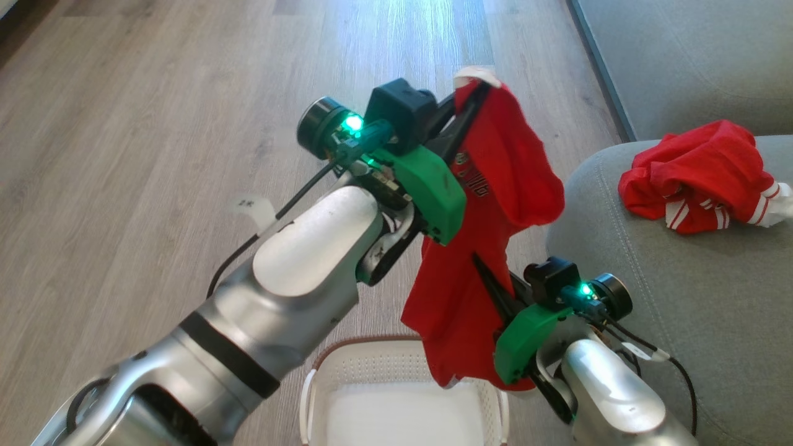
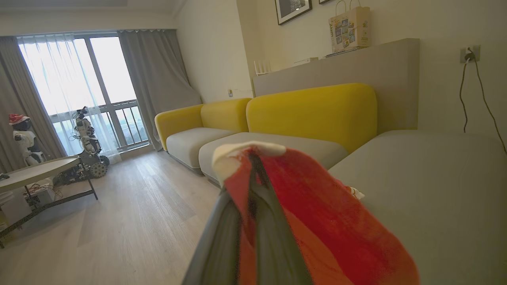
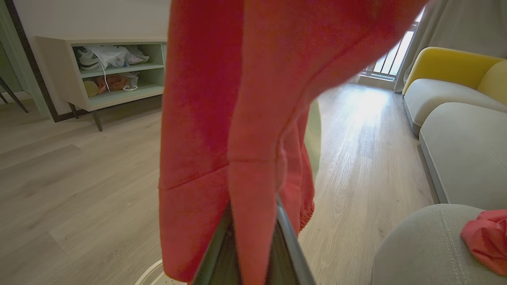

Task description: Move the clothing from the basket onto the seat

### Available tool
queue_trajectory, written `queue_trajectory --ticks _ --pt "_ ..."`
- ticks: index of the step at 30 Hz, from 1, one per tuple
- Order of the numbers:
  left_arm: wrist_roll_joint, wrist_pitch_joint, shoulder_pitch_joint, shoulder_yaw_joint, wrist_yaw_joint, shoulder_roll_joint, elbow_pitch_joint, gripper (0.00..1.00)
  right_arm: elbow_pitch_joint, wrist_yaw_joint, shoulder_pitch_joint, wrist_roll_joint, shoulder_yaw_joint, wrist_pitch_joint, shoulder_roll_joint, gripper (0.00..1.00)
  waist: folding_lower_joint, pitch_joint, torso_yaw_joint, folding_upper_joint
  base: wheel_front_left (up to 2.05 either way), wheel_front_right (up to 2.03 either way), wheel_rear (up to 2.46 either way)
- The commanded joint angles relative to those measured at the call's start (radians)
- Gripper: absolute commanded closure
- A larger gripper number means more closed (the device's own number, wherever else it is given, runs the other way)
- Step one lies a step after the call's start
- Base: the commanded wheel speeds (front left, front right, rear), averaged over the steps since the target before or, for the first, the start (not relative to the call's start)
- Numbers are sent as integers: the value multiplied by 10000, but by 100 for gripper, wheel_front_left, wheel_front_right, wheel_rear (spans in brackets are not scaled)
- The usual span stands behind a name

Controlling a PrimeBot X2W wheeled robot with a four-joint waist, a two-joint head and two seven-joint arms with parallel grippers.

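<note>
- Counted in the head view: two grippers, two red jerseys, one basket, one seat.
- The left gripper [image 1: 476, 99] sits near 12 o'clock of the head view, with its fingers pointing toward 1 o'clock. They are pinched tight on the white neckband of the held jersey [image 1: 495, 179], at its very top.
- The held jersey hangs from that pinch down toward 6 o'clock, clear of the wooden floor [image 1: 155, 124]. There is dark lettering on its front. Its lower edge dangles over the far right part of the basket.
- The basket [image 1: 372, 362] stands at 6 o'clock. It is white and perforated with a brown rim, and one white handle shows on its 9 o'clock side.
- The right gripper [image 1: 482, 266] is at 5 o'clock with its fingers aimed toward 11 o'clock. They are clamped together on a lower fold of the same held jersey. The right wrist view shows red cloth running down between the two fingers.
- The seat [image 1: 650, 279] spans 3 to 5 o'clock. It is grey-green, with a stitched seam along its rounded edge.
- The second jersey [image 1: 694, 173] lies crumpled on the seat at 2 o'clock. Its white striped cuffs are on its 4 o'clock side, and it is well apart from both grippers.
</note>
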Motion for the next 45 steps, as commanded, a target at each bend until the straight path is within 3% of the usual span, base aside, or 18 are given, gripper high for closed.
queue_trajectory --ticks 1,5,6,7,9,22,36,45 --pt "-65 -110 -696 365 112 170 -32 100 -366 -4 -506 54 119 -65 80 100 1 10 3 -1 0 0 0" --pt "-243 -341 -387 452 79 176 532 100 -538 -4 -481 -13 -59 -65 80 100 1 44 -66 -1 0 0 0" --pt "-286 -405 -298 483 72 184 657 94 -586 -4 -490 -57 -124 -65 80 100 1 55 -103 -1 0 0 0" --pt "-335 -462 -201 513 56 194 782 69 -644 -4 -506 -101 -201 -65 80 100 1 70 -150 -1 0 0 0" --pt "-446 -573 -2 582 -3 209 1011 0 -771 -4 -536 -193 -388 -65 80 100 1 100 -247 -1 0 0 0" --pt "-784 -940 1220 1033 -155 207 1598 0 -1394 -4 -662 -1256 -2004 -65 80 100 1 476 -1199 -1 0 0 0" --pt "-79 -962 2098 1921 -155 190 1357 0 -2121 -4 -745 -2481 -4037 -65 -331 100 1 1129 -3217 -1 0 0 0" --pt "402 -963 2261 2105 -354 178 1205 0 -2699 -4 -634 -2617 -4560 48 -580 100 1 1521 -4339 -1 0 0 0"
